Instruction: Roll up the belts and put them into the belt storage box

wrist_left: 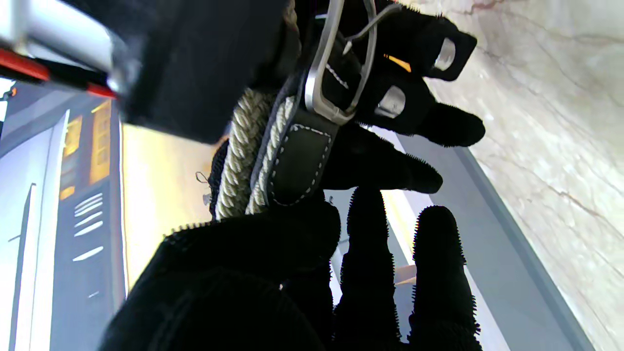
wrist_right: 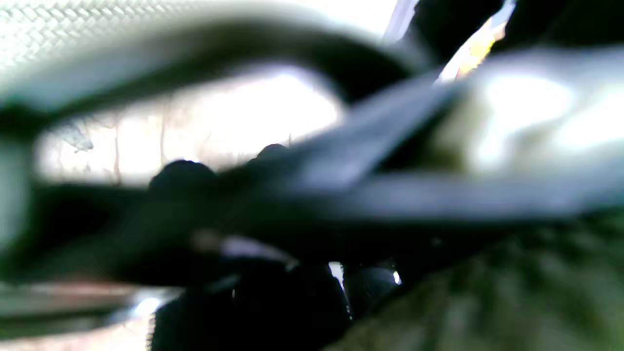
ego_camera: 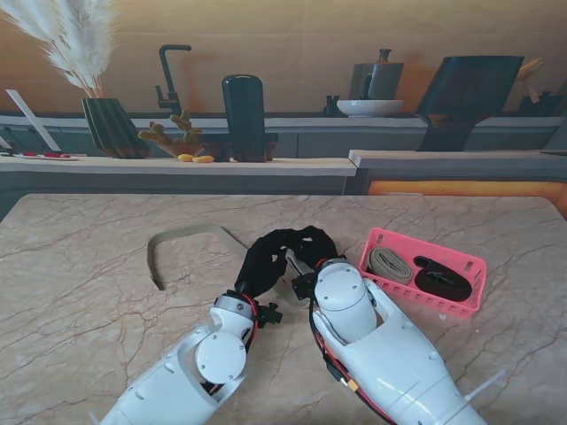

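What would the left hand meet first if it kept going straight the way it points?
Probably the right hand: the left hand points away from me and rightward, both closed around the beige belt's buckle end. Depth is unclear.

Marble table before a grey counter

Pampas grass, black faucet, perhaps a bowl; warm wall.

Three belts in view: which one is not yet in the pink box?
The beige woven belt with the silver buckle: it trails across the marble table into both gloved hands, while the rolled beige belt and rolled black belt sit inside the pink storage box.
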You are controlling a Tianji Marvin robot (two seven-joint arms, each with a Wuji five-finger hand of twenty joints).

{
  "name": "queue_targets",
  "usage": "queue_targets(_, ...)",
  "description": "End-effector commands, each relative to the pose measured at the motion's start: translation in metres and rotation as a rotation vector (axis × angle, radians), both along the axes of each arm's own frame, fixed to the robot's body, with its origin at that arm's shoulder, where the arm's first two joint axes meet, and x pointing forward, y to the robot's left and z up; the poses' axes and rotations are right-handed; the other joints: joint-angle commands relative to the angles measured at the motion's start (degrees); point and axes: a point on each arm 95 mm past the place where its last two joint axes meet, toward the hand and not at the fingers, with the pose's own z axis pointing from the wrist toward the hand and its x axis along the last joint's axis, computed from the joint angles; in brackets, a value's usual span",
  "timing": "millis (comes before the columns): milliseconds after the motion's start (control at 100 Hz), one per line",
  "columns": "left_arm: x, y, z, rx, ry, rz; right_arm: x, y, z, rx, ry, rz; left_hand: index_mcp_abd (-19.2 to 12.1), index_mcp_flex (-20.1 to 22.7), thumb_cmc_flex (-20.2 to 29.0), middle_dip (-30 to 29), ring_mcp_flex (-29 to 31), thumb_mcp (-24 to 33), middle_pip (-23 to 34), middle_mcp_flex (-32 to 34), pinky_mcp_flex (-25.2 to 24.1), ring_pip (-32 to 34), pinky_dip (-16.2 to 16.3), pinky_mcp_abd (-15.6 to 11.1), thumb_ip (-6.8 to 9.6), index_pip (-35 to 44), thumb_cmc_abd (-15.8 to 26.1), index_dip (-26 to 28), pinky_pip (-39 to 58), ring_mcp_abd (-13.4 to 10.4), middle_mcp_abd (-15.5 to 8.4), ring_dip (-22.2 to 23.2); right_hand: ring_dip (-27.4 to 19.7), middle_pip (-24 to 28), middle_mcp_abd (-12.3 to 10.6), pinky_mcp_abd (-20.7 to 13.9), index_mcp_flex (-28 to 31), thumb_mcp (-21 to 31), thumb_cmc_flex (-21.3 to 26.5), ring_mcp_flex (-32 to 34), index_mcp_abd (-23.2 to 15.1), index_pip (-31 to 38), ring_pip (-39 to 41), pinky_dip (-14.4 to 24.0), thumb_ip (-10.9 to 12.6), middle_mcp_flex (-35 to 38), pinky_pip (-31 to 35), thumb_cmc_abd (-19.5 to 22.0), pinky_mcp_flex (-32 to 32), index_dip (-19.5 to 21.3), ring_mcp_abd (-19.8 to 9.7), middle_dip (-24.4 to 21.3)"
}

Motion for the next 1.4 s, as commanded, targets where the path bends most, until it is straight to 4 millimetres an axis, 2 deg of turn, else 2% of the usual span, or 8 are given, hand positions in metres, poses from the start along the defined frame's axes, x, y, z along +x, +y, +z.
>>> queue_targets(0,-0.004,-0.006,0.0,0.004,0.007,-0.013,0.0,0.004,0.004,0.012,0.0,-0.005,2.34,-0.36,3.16,2.22,0.98,-0.47,1.97,0.84,0.13,0.24,-0.2,-0.7,-2.76,10.54,1.45,8.78,0.33,-1.94,-1.82,1.59,0.06,1.93,0.21,-1.86,0.48,0.1,0.84,2.99,-0.97,1.69,1.9,-0.85,-1.22,0.03,2.51,-1.56,0.74,-0.83,-1.75,-0.34)
queue_targets(160,-0.004,-0.006,-0.001,-0.005,0.021,-0.012,0.0,0.004,0.004,0.017,0.005,-0.007,2.63,-1.84,8.45,7.18,2.82,-1.55,6.42,2.55,0.19,2.3,0.03,-1.1,-6.65,15.14,1.46,19.06,0.85,-1.95,-3.04,8.39,-0.23,1.75,0.3,-1.17,0.27,-0.9,0.56,2.51,-0.89,1.7,1.63,-0.88,-1.04,-0.32,2.23,-1.15,-0.24,-1.11,-0.87,-0.24)
queue_targets(240,-0.004,-0.006,-0.003,-0.019,0.037,-0.003,-0.001,0.003,0.006,0.025,0.003,-0.009,2.13,0.42,9.47,10.2,5.37,-1.92,9.61,5.98,0.44,3.39,-0.46,-0.78,-7.9,15.41,0.43,22.19,1.63,-1.06,-4.52,12.05,-0.22,1.16,0.18,1.18,-0.67,-3.74,-0.42,-1.17,-0.92,1.34,0.74,-0.6,-0.24,-1.78,0.53,-0.42,-4.66,-1.5,2.17,0.66)
queue_targets(420,-0.003,-0.003,-0.004,-0.052,0.086,0.034,-0.002,-0.004,0.011,0.032,-0.028,-0.008,1.97,2.67,9.53,18.21,11.74,-3.26,17.58,11.89,2.37,9.08,-1.8,0.28,-7.7,15.83,1.06,26.57,5.37,1.67,-3.86,17.18,-0.68,-3.4,-0.26,6.41,-2.4,-14.45,-6.74,-16.72,-1.2,-6.35,-11.92,0.24,3.1,-8.51,-9.87,3.75,-21.89,2.88,12.59,1.31)
queue_targets(580,-0.004,-0.001,-0.002,-0.105,0.152,0.065,-0.002,-0.013,0.016,0.043,-0.056,-0.011,1.97,3.41,9.52,20.93,12.87,-3.22,18.92,12.9,3.52,11.85,-2.06,1.28,-7.37,15.83,1.22,28.11,7.8,3.37,-3.06,18.41,-1.01,-6.83,-0.43,7.0,-1.99,-19.08,-10.53,-24.32,-1.66,-11.84,-17.77,0.73,5.83,-12.51,-14.49,6.32,-29.39,8.33,15.66,0.14)
queue_targets(910,-0.003,0.006,0.002,-0.255,0.278,0.082,-0.006,-0.033,0.025,0.059,-0.208,0.064,1.43,2.43,9.53,21.92,13.52,-2.95,17.65,13.66,3.83,12.15,-2.45,1.53,-7.11,13.69,0.42,28.34,9.12,3.39,-1.96,18.7,-1.98,-14.2,-3.39,6.54,-0.61,-23.64,-13.93,-33.07,-6.52,-16.54,-28.29,1.77,3.86,-14.53,-23.78,3.86,-36.38,11.19,14.77,-2.42)
queue_targets(1100,-0.006,0.007,0.007,-0.368,0.35,0.09,-0.009,-0.046,0.025,-0.009,-0.364,0.163,0.83,1.46,9.53,23.04,14.66,-3.18,17.56,14.72,4.43,12.11,-2.04,1.72,-8.34,12.0,-0.85,27.95,9.6,3.39,-1.66,19.1,-2.78,-18.32,-6.69,5.64,0.45,-22.95,-10.36,-35.21,-14.94,-15.33,-34.46,3.29,2.12,-14.63,-30.07,0.69,-37.54,13.18,11.51,-2.7)
queue_targets(1390,-0.009,0.008,0.015,-0.593,0.516,0.115,-0.02,-0.073,0.022,-0.258,-0.613,0.427,1.79,-0.4,9.5,26.78,15.28,-2.04,19.4,15.54,4.78,14.9,-1.09,2.14,-8.56,11.91,-1.11,27.47,11.29,4.27,-1.12,22.01,-4.35,-24.58,-10.76,4.83,-7.31,-6.91,-16.83,-34.36,-27.49,-13.98,-43.11,7.13,-1.13,-13.27,-39.86,-14.18,-36.47,13.43,8.65,-2.66)
